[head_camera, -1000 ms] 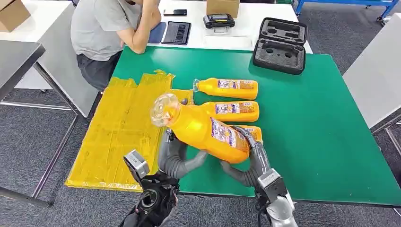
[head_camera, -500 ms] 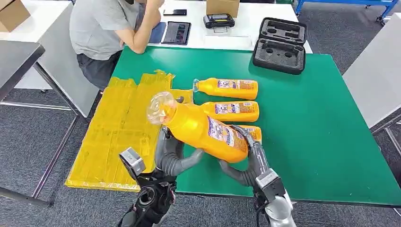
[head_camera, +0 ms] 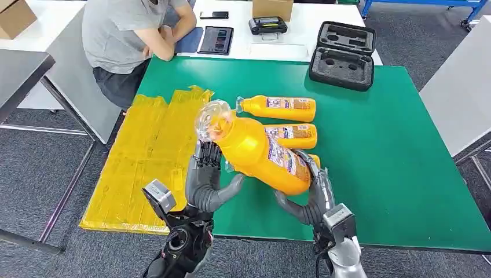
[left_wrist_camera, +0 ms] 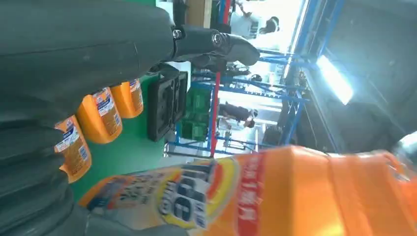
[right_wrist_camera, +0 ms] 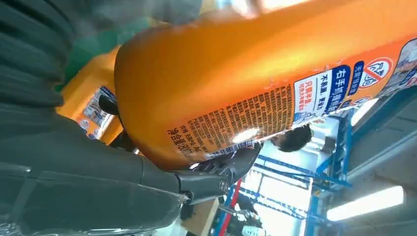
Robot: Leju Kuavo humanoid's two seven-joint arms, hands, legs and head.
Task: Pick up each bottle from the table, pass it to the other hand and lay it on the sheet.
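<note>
Mid-handover, first bottle by the look of it: the yellow crinkled plastic sheet (head_camera: 147, 156), spread over the table's 9 o'clock side, has no bottle on it yet. The large orange plastic bottle with clear cap and printed label (head_camera: 260, 152) is held tilted in the air above the near edge of the green table (head_camera: 394, 150), cap end up toward 11 o'clock, base low toward 5 o'clock. Right hand (head_camera: 312, 194) cups the base end, fingers curled round it; the right wrist view shows a finger pressed at the label's edge. Left hand (head_camera: 205, 179) sits just beside the bottle's shoulder at 8 o'clock of it, fingers upright and spread, thumb reaching toward the body; contact cannot be told for sure, and it does not look closed around it yet. Three more orange bottles lie on their sides on the table: one (head_camera: 278, 108) at 12 o'clock of the held bottle, a second (head_camera: 295, 135) partly behind it, a third (head_camera: 314, 160) barely showing at the base. Judgement: nothing delivered; left to do are finishing this transfer, laying the bottle on the sheet, then three more repeats. A seated person in a grey shirt (head_camera: 116, 35) is at the far 10 o'clock corner, and a black foam-lined case (head_camera: 343, 55) lies open at 1 o'clock.
</note>
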